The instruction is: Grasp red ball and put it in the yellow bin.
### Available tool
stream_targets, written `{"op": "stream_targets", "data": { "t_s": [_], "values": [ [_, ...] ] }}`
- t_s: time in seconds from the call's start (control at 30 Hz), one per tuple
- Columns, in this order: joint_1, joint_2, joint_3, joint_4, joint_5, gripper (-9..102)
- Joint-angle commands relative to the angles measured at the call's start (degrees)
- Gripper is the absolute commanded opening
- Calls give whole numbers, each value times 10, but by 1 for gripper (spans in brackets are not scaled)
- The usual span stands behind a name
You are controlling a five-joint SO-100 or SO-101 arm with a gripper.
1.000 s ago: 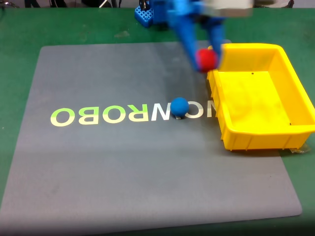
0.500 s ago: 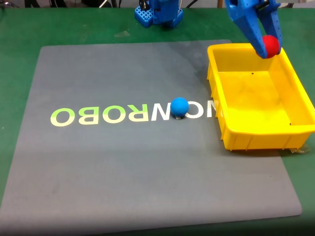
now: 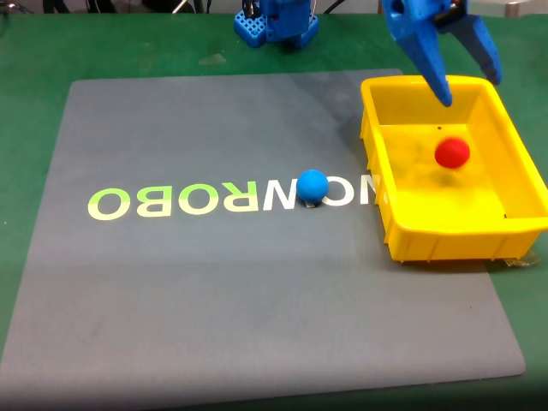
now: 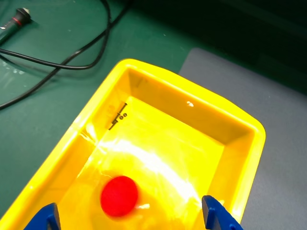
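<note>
Fixed view shows the red ball (image 3: 452, 152) inside the yellow bin (image 3: 432, 244), below the blue gripper (image 3: 469, 90), whose jaws stand spread apart and empty above the bin's far wall. Wrist view shows the same ball (image 4: 119, 195) over the bin (image 4: 177, 84) floor, between the two blue fingertips (image 4: 217, 216) and touching neither. One red ball, one blue ball (image 3: 312, 186), one bin: the blue ball lies on the grey mat (image 3: 214, 300), left of the bin.

green table (image 3: 34, 51), grey mat (image 3: 214, 291), yellow bin (image 3: 522, 154), black cables (image 4: 62, 60)
</note>
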Motion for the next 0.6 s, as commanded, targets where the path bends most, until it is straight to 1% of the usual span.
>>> {"op": "stream_targets", "data": {
  "t_s": [0.0,0.13,0.23,0.4,0.5,0.57],
  "values": [
    [25,41,-28,9,6,34],
    [44,84,-11,35,12,34],
    [64,161,46,64,14,32],
    [126,393,290,70,-25,30],
    [174,553,450,103,-62,27],
    [205,658,541,142,-86,21]
  ]
}}
